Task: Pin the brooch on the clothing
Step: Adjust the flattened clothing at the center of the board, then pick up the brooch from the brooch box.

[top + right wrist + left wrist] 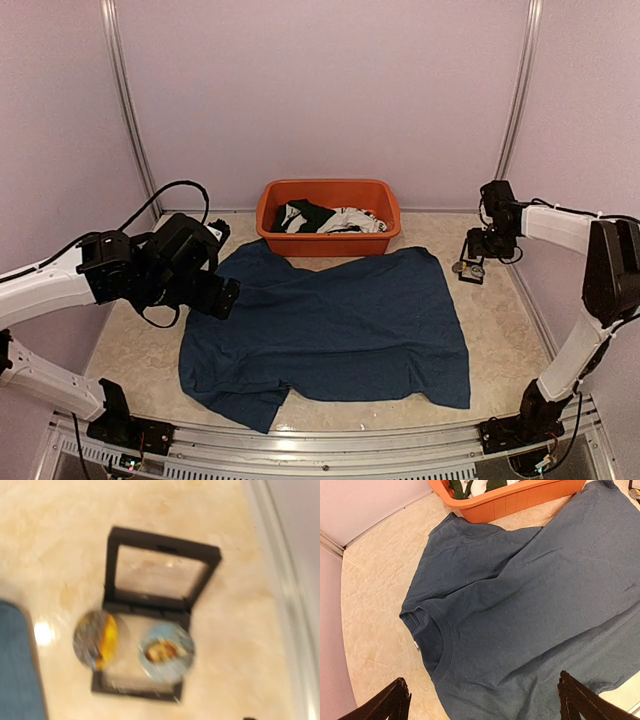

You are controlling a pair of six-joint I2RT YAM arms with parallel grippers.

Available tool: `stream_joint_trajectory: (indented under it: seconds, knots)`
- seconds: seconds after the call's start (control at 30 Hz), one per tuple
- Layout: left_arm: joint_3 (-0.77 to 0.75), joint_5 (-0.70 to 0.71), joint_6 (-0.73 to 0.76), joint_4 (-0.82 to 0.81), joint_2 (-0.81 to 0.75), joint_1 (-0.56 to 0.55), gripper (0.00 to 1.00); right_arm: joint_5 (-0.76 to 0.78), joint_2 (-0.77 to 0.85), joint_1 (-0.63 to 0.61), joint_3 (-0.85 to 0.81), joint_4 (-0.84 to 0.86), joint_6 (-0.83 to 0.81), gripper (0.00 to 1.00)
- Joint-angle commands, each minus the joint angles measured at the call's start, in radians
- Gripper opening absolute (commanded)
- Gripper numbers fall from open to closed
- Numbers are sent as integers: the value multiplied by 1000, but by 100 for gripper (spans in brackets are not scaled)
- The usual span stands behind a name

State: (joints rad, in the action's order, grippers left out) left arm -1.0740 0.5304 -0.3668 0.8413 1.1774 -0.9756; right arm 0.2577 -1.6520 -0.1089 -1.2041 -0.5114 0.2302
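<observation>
The clothing, a navy T-shirt [340,320], lies spread flat on the table, and its collar [427,635] shows in the left wrist view. My left gripper [222,297] hangs above the shirt's left edge. It is open [487,705], its dark fingertips [395,702] wide apart with nothing between them. My right gripper [480,248] hovers at the right over a small open black case [150,615]. Two round brooches show, blurred: a light-blue one [166,650] on the case's base and a yellow-grey one [95,640] at its left edge. The right fingers are out of the wrist view.
An orange tub [328,235] holding black and white garments [330,218] stands at the back, touching the shirt's far edge. Metal rails and pale walls close in the table on the left, right and back. The case [472,270] sits near the right rail.
</observation>
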Motion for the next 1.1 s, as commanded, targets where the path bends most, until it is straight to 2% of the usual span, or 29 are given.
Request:
stream_joint_trajectory:
  seconds: [0.0,0.37,0.57,1.07]
  knots:
    - [9,9,-9,-27,-5,1,99,-38,-93,1,-44,78,96,67]
    - [20,45,-15,-25,-14,-22,99,-141,-212,25,-27,247,246,47]
    - [22,53,-15,-28,-6,-27,99,-160,-244,33,-25,269,269,41]
    - [19,50,-7,-34,25,-26,99,-200,-280,58,8,310,267,33]
